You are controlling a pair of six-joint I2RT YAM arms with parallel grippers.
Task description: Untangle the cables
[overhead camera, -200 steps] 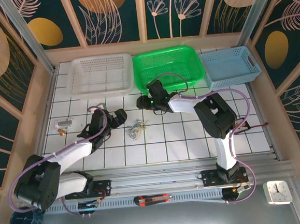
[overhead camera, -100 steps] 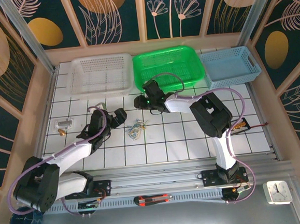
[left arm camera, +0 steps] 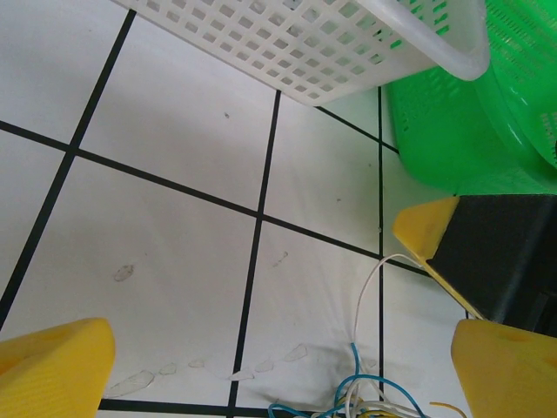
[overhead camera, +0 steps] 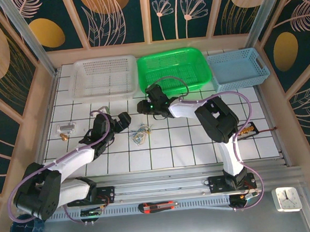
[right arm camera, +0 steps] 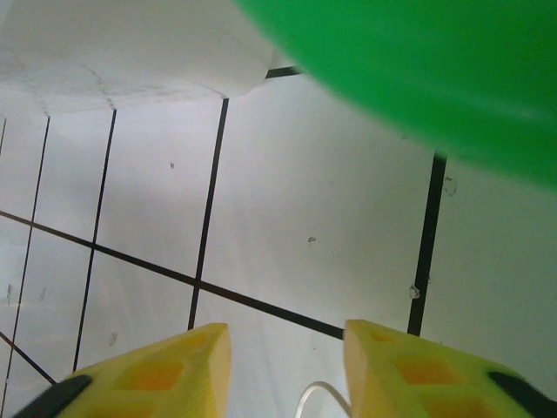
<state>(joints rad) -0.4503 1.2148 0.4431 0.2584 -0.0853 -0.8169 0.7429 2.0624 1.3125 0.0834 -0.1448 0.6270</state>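
One clump of cables (left arm camera: pixel 361 402) lay between the wide-spread fingers of your left gripper (left arm camera: pixel 283 344). Your right gripper (right arm camera: pixel 287 357) was spread too; its camera caught one pale strand (right arm camera: pixel 310 396) between its fingers.

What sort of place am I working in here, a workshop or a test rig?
Probably a purpose-built robot test booth: a white gridded table walled by leaf-patterned panels, a white basket, green basket and blue basket along its back, cables laid out mid-table.

Blue and white cables (overhead camera: pixel 141 133), green basket (overhead camera: pixel 173 69), black-gridded white table (overhead camera: pixel 189 140)
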